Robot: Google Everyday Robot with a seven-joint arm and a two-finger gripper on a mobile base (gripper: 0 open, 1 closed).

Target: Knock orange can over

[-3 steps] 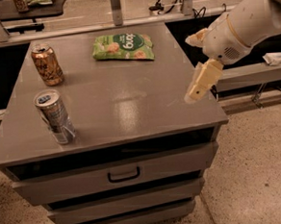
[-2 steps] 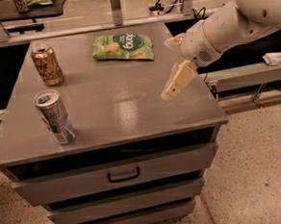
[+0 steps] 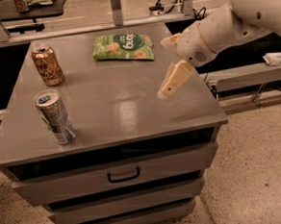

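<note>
The tool (image 3: pixel 164 67), spread wide near the surface's (image 3: pixel 114 82) right edge, should be carried to the back left corner; the orange can (image 3: pixel 47 64) is best struck high.

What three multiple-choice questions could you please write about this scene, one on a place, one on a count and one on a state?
1. Where on the grey cabinet top is the orange can?
A. back left corner
B. front right corner
C. centre

2. How many drink cans stand on the top?
A. one
B. two
C. four

3. How is the orange can placed?
A. upright
B. lying on its side
C. crushed flat

Answers:
1 A: it stands near the far left edge, behind the silver-grey can.
2 B: only the orange can and the silver-grey can are there; the third item is a green snack bag.
3 A: its silver top faces up, and the gripper hovers over the right side of the top, well apart from it.
</note>
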